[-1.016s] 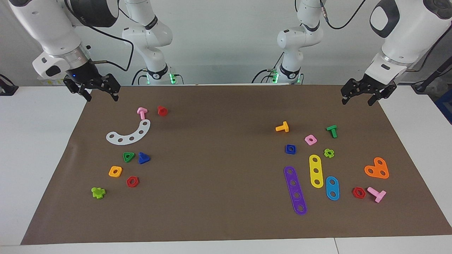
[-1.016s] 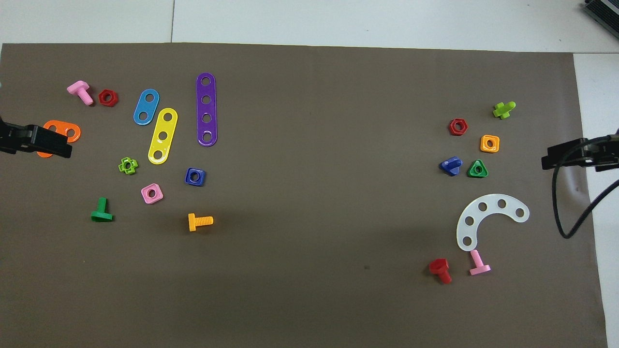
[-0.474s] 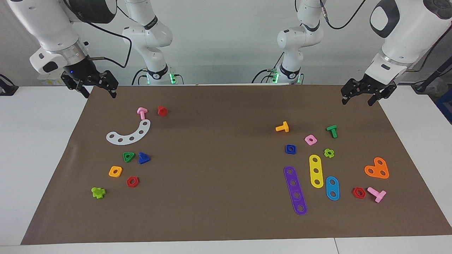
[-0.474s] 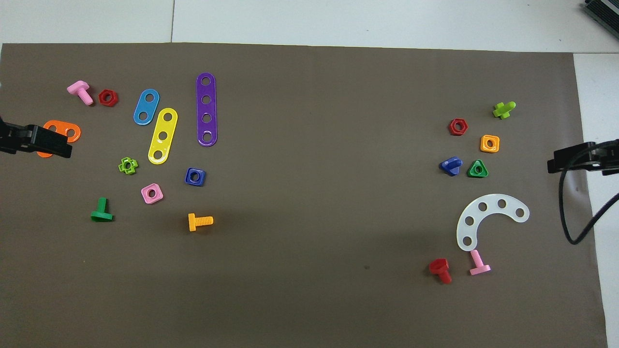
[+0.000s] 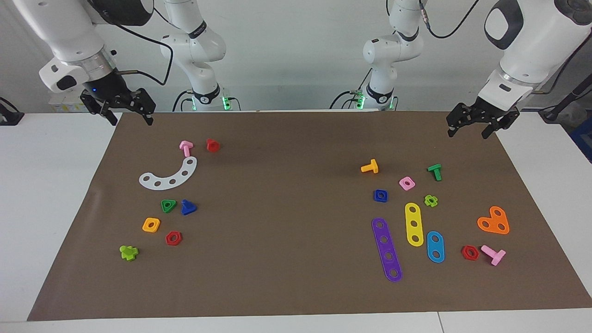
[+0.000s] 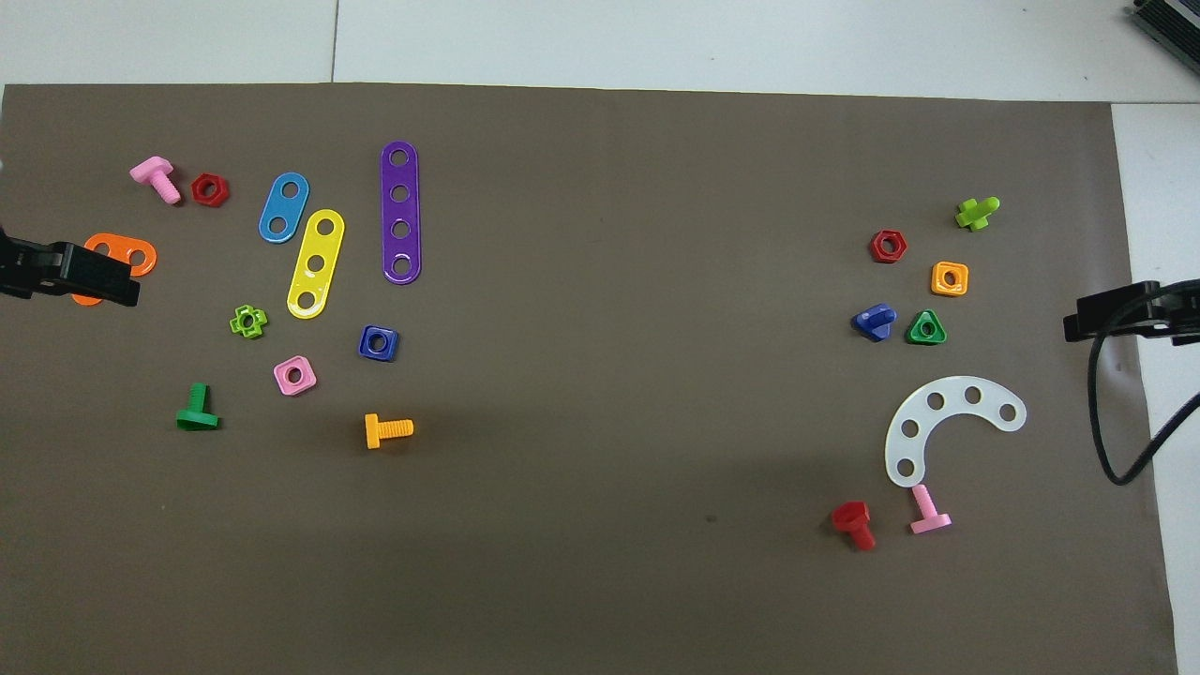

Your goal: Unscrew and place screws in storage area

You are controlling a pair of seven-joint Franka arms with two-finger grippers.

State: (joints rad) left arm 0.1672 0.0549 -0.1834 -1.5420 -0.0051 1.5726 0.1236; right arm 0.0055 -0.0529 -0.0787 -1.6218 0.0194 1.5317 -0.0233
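Dark blue plastic screw lies on the brown mat toward the right arm's end of the worktop, just beside the green triangular nut, within the storage area. Seen from overhead, its triangular head rests on the mat and its short stem tilts up toward the right arm's end. Right hand has drawn back since a second ago, now raised over the mat's corner; fingers spread, holding nothing. Left hand waits unchanged over the other corner, likewise open and empty. Count in this group: one blue screw, one green nut, one orange square nut, one red hexagonal nut, one white curved strip.
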